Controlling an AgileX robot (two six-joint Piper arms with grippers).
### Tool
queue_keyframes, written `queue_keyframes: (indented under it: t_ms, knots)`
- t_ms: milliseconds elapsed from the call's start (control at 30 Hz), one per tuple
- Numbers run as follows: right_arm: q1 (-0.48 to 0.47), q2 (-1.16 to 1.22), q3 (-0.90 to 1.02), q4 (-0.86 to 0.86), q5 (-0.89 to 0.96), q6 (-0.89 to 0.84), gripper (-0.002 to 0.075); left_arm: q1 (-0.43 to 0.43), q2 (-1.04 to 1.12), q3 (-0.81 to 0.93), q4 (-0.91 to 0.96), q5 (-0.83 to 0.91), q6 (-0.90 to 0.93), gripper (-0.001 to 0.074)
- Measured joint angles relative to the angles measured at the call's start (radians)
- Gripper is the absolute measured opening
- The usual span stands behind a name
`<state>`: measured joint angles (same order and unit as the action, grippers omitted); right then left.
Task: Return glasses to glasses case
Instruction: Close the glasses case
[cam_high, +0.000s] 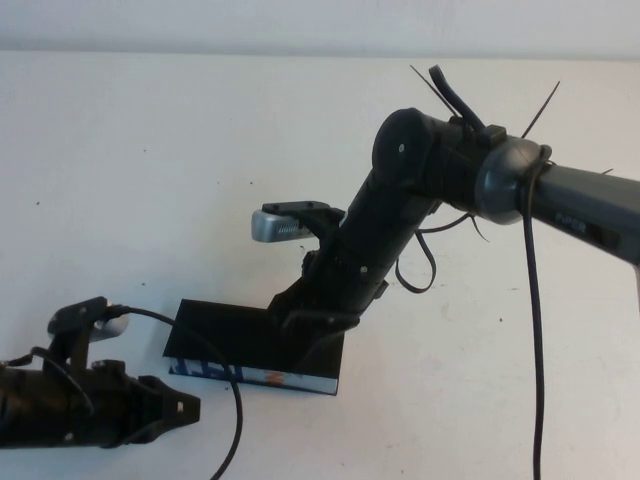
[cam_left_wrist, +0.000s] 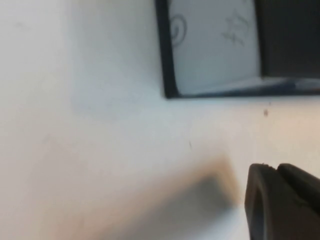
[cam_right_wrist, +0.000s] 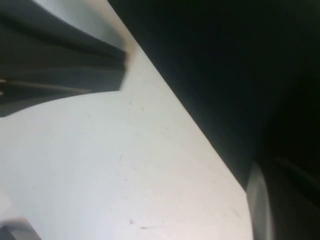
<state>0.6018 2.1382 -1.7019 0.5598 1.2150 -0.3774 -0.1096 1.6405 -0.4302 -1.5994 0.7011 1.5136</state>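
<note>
The flat rectangular black glasses case (cam_high: 225, 340) with its blue, white and orange printed front edge lies closed on the near middle of the white table (cam_high: 150, 170). The black right arm slants down from the far right, its right gripper (cam_high: 310, 345), jaws pressed together, planted on the case's right half, blocking any approach there from above and the right. The left gripper (cam_high: 185, 408) lies low at the near left, just beside the case's near-left corner. The table's far left lies open.
</note>
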Motion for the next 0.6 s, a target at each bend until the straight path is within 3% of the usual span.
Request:
queue_keyframes:
  t_ms: [167,333,600]
  knots:
    - [0.0,-0.004,0.013,0.004,-0.008,-0.001,-0.0011,0.0,-0.198,0.026,0.131,-0.043,-0.129,-0.0004]
    - [0.002,-0.037,0.02,-0.005,-0.01,-0.005,-0.0011,0.0,-0.425,0.028,0.161,-0.079,-0.145,-0.0004]
    - [0.005,-0.302,0.135,-0.102,-0.073,0.035,-0.0011,0.0,-0.868,0.066,0.088,-0.38,-0.068,-0.0004]
